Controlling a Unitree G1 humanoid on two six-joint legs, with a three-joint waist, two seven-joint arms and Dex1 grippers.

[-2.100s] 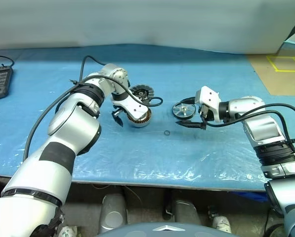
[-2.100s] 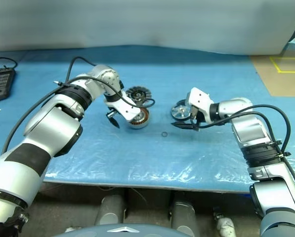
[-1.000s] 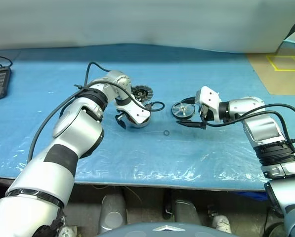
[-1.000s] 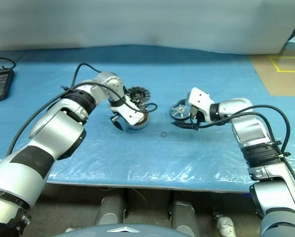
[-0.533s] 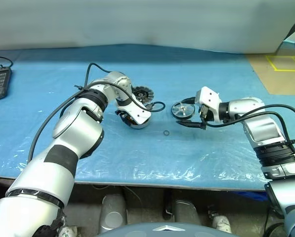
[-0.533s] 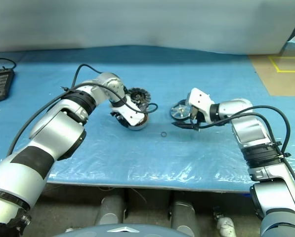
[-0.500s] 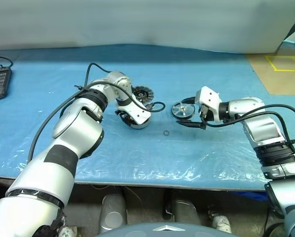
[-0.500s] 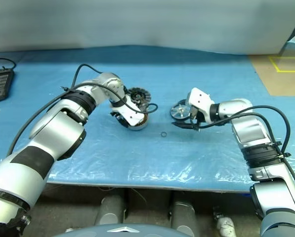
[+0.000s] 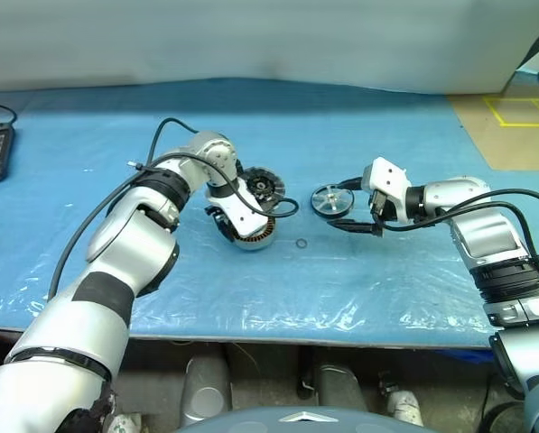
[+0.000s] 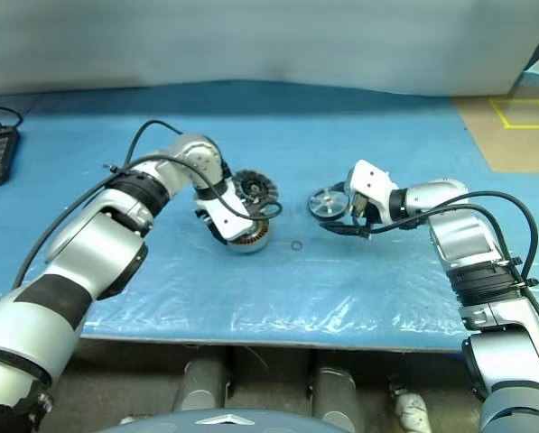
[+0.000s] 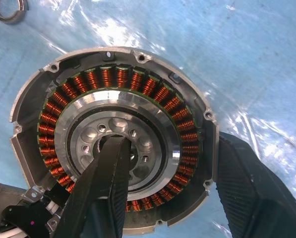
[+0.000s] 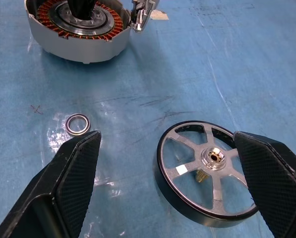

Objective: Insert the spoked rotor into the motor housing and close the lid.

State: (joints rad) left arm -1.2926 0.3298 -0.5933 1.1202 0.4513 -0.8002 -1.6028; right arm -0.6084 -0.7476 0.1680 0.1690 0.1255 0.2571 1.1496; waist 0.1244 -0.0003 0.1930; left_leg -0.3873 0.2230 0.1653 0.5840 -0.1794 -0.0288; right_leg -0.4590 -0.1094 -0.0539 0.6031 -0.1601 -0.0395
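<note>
The left gripper [image 11: 167, 193] is clamped on the housing [image 11: 113, 139], one finger hiding its hub. The right gripper [image 12: 170, 186] gapes over the rotor [image 12: 207, 173]. The lid [image 9: 262, 186] is half hidden.

A crinkled blue plastic sheet [image 9: 359, 289] covers the worktop. A pale grey wall [image 9: 269, 41] rises behind it. At the far right, a brown patch of the worktop carries yellow tape lines [image 9: 513, 113].

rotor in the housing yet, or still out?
Out. The rotor lies on the blue sheet, apart from the housing, whose copper windings are uncovered.
</note>
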